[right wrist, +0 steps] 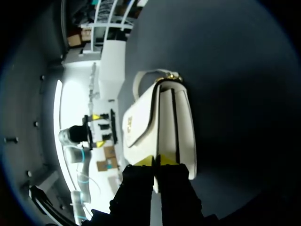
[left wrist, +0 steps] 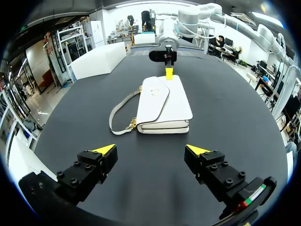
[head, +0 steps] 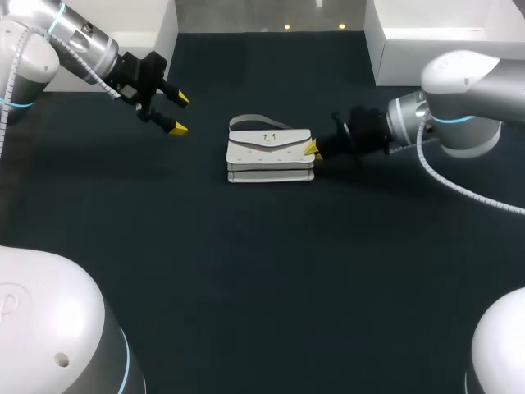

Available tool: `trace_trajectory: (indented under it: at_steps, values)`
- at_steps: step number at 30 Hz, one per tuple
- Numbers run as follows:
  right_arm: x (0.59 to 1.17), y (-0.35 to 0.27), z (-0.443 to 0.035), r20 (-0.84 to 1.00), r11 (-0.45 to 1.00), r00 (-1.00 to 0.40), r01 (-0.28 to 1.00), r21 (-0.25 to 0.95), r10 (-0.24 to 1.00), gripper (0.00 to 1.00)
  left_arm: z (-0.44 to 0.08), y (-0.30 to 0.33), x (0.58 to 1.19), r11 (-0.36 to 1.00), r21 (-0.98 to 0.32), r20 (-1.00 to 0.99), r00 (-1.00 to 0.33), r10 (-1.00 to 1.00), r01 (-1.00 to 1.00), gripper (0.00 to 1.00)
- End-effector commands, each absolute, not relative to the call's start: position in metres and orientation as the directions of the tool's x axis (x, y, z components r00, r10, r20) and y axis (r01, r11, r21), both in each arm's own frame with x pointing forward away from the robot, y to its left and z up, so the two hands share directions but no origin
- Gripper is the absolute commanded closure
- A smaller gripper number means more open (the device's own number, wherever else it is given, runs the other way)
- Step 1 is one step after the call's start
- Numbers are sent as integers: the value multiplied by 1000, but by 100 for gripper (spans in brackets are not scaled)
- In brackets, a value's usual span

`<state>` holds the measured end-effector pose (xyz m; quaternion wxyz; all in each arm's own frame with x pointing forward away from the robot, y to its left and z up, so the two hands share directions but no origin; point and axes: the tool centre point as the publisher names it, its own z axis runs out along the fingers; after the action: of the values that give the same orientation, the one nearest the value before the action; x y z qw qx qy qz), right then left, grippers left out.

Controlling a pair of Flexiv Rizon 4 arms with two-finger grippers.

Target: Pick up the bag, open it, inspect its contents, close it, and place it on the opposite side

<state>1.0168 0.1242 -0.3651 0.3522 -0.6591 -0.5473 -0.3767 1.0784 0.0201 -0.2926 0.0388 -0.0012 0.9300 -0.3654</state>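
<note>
Looking down on a white bag [head: 271, 152] lying flat near the middle of the dark counter [head: 246, 287], with its flap [left wrist: 153, 99] folded shut over the top and its strap [head: 258, 123] looping out onto the counter along the far long edge. Holding the right arm [head: 459, 98] low over the counter just to the right of the bag, with the right jaws pinching almost together on the bag's right end. Seeing in the right wrist view both yellow fingertips [right wrist: 146, 160] pressing against the near end of the bag [right wrist: 160, 117], one on the flap [right wrist: 138, 120] side and one on the body side, with the seam between flap and body running into the narrow slit between them and the strap [right wrist: 141, 77] arching off the far end. Catching the same fingertips [left wrist: 168, 73] in the left wrist view at the far end of the bag [left wrist: 164, 101], beyond the flap, with the strap [left wrist: 117, 117] trailing on the counter [left wrist: 155, 188] beside it. Holding the left arm [head: 74, 37] well apart from the bag at the far left of the counter, with the left jaws spreading wide and gripping nothing, their yellow fingertips [head: 178, 129] pointing toward the bag. Finding only bare counter between those fingertips [left wrist: 104, 149] in the left wrist view, with the bag lying ahead of them.
</note>
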Motion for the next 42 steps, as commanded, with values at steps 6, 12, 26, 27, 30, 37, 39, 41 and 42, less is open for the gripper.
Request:
trace_trajectory:
  at_steps: [6,12,26,27,30,37,39,41,42]
  values:
    - [1029,137,-369,883,-137,112,989,-55,455,100,-294,20,1079,731,-682,-74,-997,-32,27,0]
    - [1041,135,-368,886,-146,109,988,-48,450,100,-294,20,1079,731,-682,-74,-997,-32,27,0]
    - [1055,122,-370,892,-165,118,985,-50,436,100,-294,20,1079,731,-682,-74,-997,-32,27,0]
    - [1056,122,-370,892,-165,118,985,-49,436,100,-294,20,1079,731,-682,-74,-997,-32,27,0]
    - [1058,121,-368,894,-167,116,985,-46,433,100,-294,20,1079,731,-682,-74,-997,-32,27,0]
    - [1061,122,-368,896,-169,110,985,-40,430,100,-294,20,1079,731,-682,-74,-997,-32,27,0]
    - [1061,122,-368,896,-169,109,985,-39,431,100,-294,20,1079,731,-682,-74,-997,-32,27,0]
    - [1061,122,-368,895,-169,109,985,-39,432,8,-294,20,1079,731,-682,-74,-997,-32,27,0]
    - [1061,122,-368,895,-169,109,985,-38,433,0,-294,20,1079,731,-682,-74,-997,-32,27,0]
